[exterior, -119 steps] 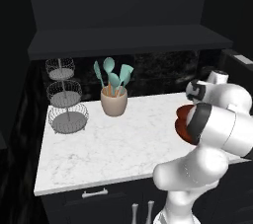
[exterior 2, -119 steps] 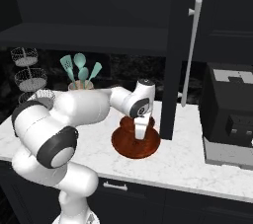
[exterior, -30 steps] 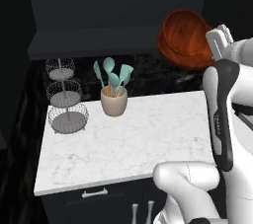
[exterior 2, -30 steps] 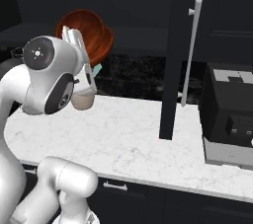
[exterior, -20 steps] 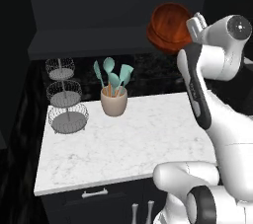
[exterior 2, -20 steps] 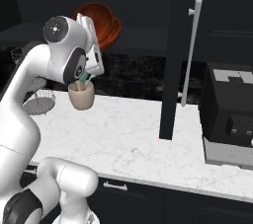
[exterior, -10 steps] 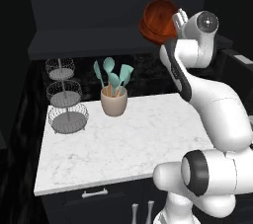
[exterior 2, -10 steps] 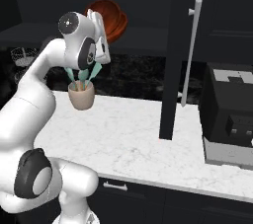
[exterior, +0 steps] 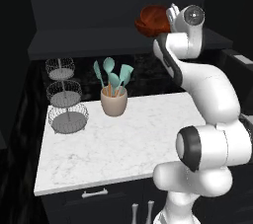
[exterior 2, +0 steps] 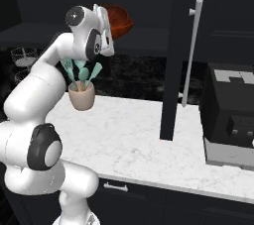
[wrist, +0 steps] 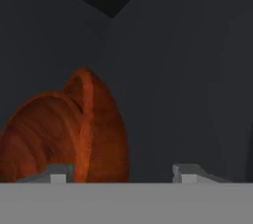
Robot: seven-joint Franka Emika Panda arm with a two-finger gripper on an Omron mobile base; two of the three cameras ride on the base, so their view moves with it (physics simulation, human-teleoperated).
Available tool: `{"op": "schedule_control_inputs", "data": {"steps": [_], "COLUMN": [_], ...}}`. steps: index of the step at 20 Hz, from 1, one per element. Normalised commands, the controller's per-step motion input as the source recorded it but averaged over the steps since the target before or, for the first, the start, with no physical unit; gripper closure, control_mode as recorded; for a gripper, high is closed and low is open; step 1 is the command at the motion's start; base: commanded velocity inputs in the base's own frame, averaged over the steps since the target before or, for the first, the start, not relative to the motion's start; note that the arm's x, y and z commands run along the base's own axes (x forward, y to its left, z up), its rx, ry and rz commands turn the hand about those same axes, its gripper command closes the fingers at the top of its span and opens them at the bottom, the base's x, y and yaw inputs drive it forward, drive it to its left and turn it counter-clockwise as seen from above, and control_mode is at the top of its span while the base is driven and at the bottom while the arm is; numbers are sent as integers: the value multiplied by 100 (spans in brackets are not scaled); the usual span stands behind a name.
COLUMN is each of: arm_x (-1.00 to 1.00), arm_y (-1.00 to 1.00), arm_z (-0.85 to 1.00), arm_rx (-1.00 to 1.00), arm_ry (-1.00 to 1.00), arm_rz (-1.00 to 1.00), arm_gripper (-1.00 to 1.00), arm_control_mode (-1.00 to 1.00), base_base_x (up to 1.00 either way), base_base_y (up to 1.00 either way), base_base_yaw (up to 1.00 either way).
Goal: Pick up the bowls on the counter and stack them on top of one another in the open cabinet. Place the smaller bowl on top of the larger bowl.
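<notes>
gripper (wrist: pixel 118 173): reaching up into the open cabinet (exterior: pixel 99 1), jaws standing apart in the hand view, one fingertip (wrist: pixel 190 172) out in clear space and the other overlapping the rim of the bowl (wrist: pixel 64 134); whether that tip is actually touching the rim cannot be told, and no firm grip is showing. bowl (exterior: pixel 152 19): reddish-brown, glossy, sitting high above the counter (exterior: pixel 123 139) at the level of the cabinet's dark shelf ledge (exterior: pixel 74 43), just beside the hand; appearing tilted on edge in the hand view, but that view is rolling with the hand. from the right base view the bowl (exterior 2: pixel 116 21) is showing just behind the hand, rim upward. second bowl: cannot be told apart here. on the counter: beige cup (exterior: pixel 114 100) holding teal utensils, and a tiered wire stand (exterior: pixel 64 97) well to its left.
</notes>
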Motion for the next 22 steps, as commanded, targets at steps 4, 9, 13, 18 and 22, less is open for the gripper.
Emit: {"op": "schedule_control_inputs", "data": {"steps": [4,9,13,18,22], "arm_x": [-97,-100,-100,-100,-100], "arm_y": [3,12,10,6,17], "arm_z": [-1,-18,-53,-12,74], "arm_rx": [0,0,0,5,6], "arm_ry": [-18,-21,-15,2,16], "arm_rz": [0,0,0,-2,-5], "arm_gripper": [-100,-100,-100,-100,-100], "arm_control_mode": [-100,-100,-100,-100,-100], "base_base_x": [0,0,0,0,0], "base_base_y": [0,0,0,0,0], "base_base_yaw": [0,0,0,0,0]}}
